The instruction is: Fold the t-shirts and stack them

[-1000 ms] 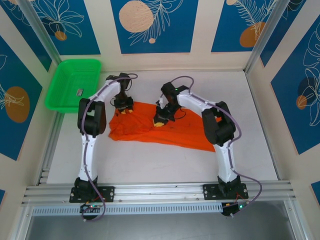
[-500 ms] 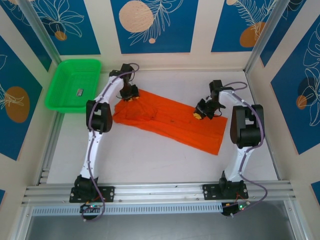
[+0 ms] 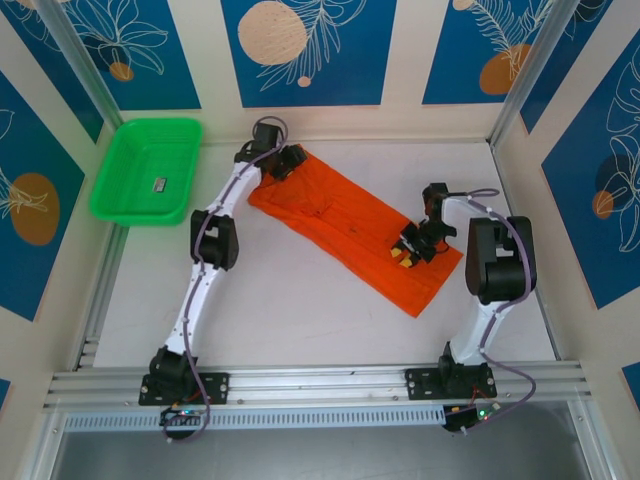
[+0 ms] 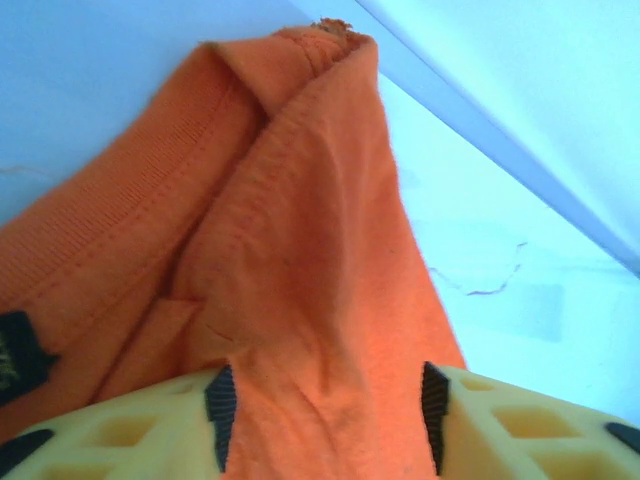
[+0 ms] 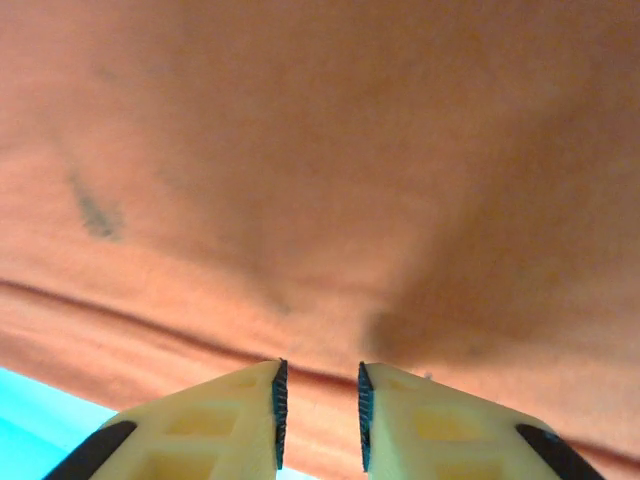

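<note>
One orange t-shirt [image 3: 350, 222] lies as a long folded strip, slanting from the back wall down to the right. My left gripper [image 3: 286, 162] is at its far left end, by the collar; in the left wrist view the bunched cloth [image 4: 300, 250] fills the gap between the jaws of the left gripper [image 4: 325, 415], which is about half open. A dark neck label [image 4: 18, 355] shows at the left edge. My right gripper [image 3: 407, 252] sits over the strip's lower right part. The right gripper [image 5: 318, 415] is slightly open, with the cloth [image 5: 330, 180] lying beyond its tips.
The green tray [image 3: 135, 205] stands at the back left with a small dark item [image 3: 159, 183] inside. The back wall runs just behind the left gripper. A frame post [image 3: 520, 75] rises at the right. Bare table [image 3: 300, 300] lies in front of the shirt.
The shirt has been drawn out and swung: its left end went back toward the wall with my left gripper, and my right gripper moved nearer along the strip's lower right end.
</note>
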Controlling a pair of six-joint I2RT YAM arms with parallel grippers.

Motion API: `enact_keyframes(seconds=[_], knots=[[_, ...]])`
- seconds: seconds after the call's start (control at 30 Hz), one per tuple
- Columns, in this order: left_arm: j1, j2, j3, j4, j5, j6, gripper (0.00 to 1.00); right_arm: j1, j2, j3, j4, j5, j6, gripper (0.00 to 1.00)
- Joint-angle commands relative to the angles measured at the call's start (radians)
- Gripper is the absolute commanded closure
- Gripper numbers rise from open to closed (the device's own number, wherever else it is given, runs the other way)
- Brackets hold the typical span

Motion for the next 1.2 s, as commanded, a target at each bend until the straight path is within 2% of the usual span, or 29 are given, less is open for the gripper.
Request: enact_keyframes(seconds=[0.0,0.13,0.27,0.33,0.37,0.4,0.47,0.5,0.73,0.9,1.17], knots=[[0.003,-0.119,0.035,-0.080,-0.035,0.044,0.38,0.005,-0.083,0.035,-0.034,-0.003,-0.022,0.64],[0.015,-0.286,-0.096,-0.289,-0.173,0.085,0.27,0.030,-0.134,0.046,-0.049,-0.023,-0.117,0.54],[0.016,-0.442,-0.344,-0.405,-0.259,0.077,0.31,0.098,-0.176,-0.004,-0.069,-0.085,-0.215,0.53],[0.013,-0.491,-0.471,-0.416,-0.265,0.062,0.36,0.139,-0.187,-0.029,-0.080,-0.079,-0.245,0.53],[0.011,-0.508,-0.531,-0.408,-0.253,0.054,0.43,0.161,-0.185,-0.040,-0.088,-0.076,-0.256,0.54],[0.011,-0.516,-0.577,-0.393,-0.226,0.052,0.56,0.178,-0.180,-0.050,-0.095,-0.070,-0.261,0.54],[0.003,-0.510,-0.617,-0.380,-0.189,0.055,0.72,0.205,-0.158,-0.057,-0.105,-0.067,-0.271,0.56],[-0.004,-0.499,-0.615,-0.385,-0.192,0.059,0.76,0.215,-0.150,-0.066,-0.099,-0.073,-0.273,0.57],[-0.028,-0.335,-0.488,-0.378,-0.188,0.073,0.77,0.225,-0.076,-0.098,-0.088,0.003,-0.210,0.60],[-0.042,-0.130,-0.201,-0.432,-0.166,0.085,0.77,0.266,-0.015,-0.098,-0.068,-0.037,-0.165,0.61],[-0.071,-0.024,-0.111,-0.169,-0.125,0.049,0.72,0.395,0.029,-0.066,-0.023,-0.104,-0.008,0.61]])
